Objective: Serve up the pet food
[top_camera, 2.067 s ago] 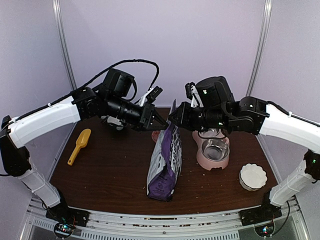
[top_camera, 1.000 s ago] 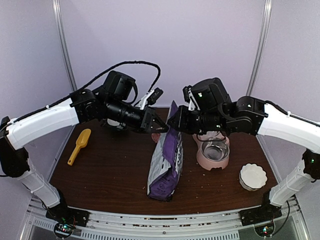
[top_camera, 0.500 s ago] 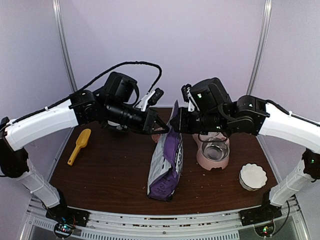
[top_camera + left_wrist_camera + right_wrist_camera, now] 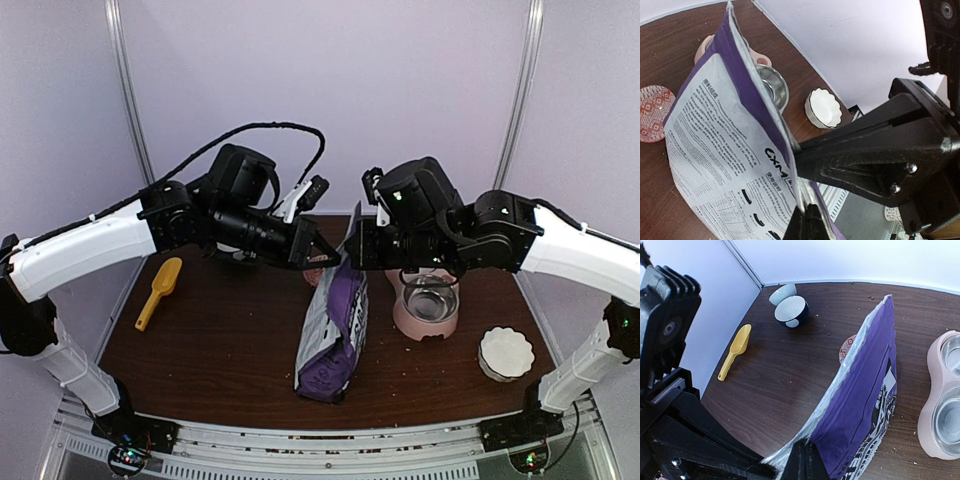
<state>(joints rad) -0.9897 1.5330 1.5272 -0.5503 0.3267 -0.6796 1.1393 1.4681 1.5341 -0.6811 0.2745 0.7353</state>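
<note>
**Pet food not out yet: both arms at the mouth of the bag**

Pet food itself is out of sight, by my read sealed up inside the purple bag (image 4: 335, 330), which stands mid-table with its base toward the near edge. Up at its top seam, the left gripper (image 4: 806, 222) has its fingers pressed together on one side of the silver edge, and the right gripper (image 4: 803, 462) pinches the same edge from the opposite side. It looks like the opening step: next, the two need to pull apart evenly along that seam without tipping the bag.

Nearest on the right, the white scalloped dish (image 4: 505, 352) sits empty. Just beyond it, the pink feeder (image 4: 400, 318) shows two bare steel bowls, nothing served. Over on the left lies the yellow scoop (image 4: 158, 290), untouched and well apart from the bag. Behind the bag there's a small red patterned saucer (image 4: 846, 347), then at the back a dark bowl (image 4: 791, 311) with a clean white inside, touching a pale ribbed bowl (image 4: 782, 291). A few specks dot the tabletop, too small to call.
</note>
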